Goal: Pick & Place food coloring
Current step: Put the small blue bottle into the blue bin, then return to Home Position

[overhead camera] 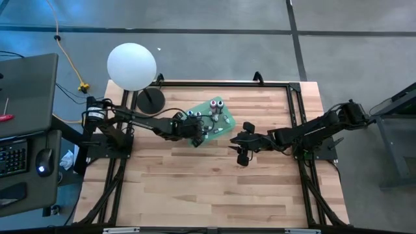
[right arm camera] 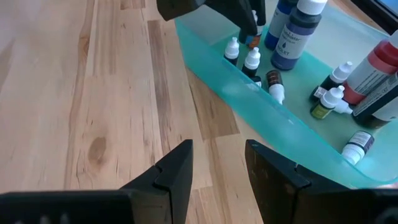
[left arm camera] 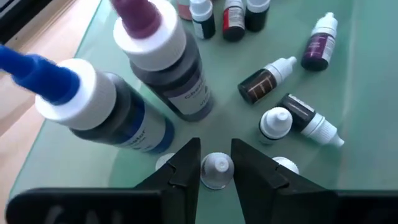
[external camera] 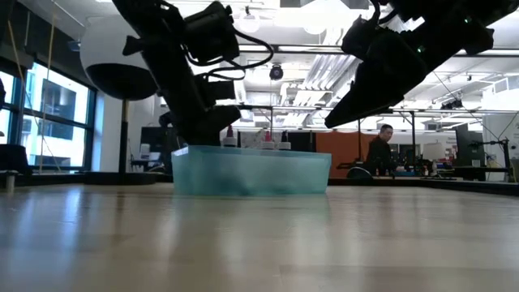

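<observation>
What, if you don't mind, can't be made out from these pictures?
- Capped bottle between the left gripper's fingers: body hidden, left wrist view, under its own cap.
- Tray contents: low view, frosted wall hides them.
- Bottles: high view, too small to count.

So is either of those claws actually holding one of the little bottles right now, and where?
The left gripper has its fingers either side of a small bottle's white cap in the tray; whether it grips cannot be told. The right gripper is open and empty.
</observation>
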Controlling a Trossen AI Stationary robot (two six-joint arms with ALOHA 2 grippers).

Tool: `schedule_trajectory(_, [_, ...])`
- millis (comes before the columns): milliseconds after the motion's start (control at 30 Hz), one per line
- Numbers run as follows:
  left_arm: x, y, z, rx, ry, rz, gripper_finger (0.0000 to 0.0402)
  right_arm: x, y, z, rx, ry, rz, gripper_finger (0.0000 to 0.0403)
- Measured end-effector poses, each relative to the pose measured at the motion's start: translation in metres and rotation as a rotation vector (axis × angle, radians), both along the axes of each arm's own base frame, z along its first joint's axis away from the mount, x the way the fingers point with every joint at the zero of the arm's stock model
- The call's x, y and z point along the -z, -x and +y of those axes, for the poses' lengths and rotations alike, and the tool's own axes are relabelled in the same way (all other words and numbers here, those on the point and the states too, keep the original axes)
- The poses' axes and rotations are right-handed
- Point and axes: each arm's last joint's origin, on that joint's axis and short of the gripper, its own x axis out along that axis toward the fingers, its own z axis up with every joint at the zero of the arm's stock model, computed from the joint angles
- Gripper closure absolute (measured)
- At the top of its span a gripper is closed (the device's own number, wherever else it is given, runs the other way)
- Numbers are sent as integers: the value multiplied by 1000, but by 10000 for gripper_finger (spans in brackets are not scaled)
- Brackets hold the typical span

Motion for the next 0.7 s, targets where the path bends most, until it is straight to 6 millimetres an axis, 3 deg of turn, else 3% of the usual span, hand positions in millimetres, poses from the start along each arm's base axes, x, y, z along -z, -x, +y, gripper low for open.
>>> schedule_trajectory(367, [-7,2,-2,77,21,8,265,0,0,0,0,0,0,263])
schedule_trajectory(533, [-38,19,-5,142,118,-34,264,-7,3,0,-22,22,-16,263])
schedule_trajectory(700, [-86,66,-11,151,159,-57,263,-38,25,-4,-20,98,-70,263])
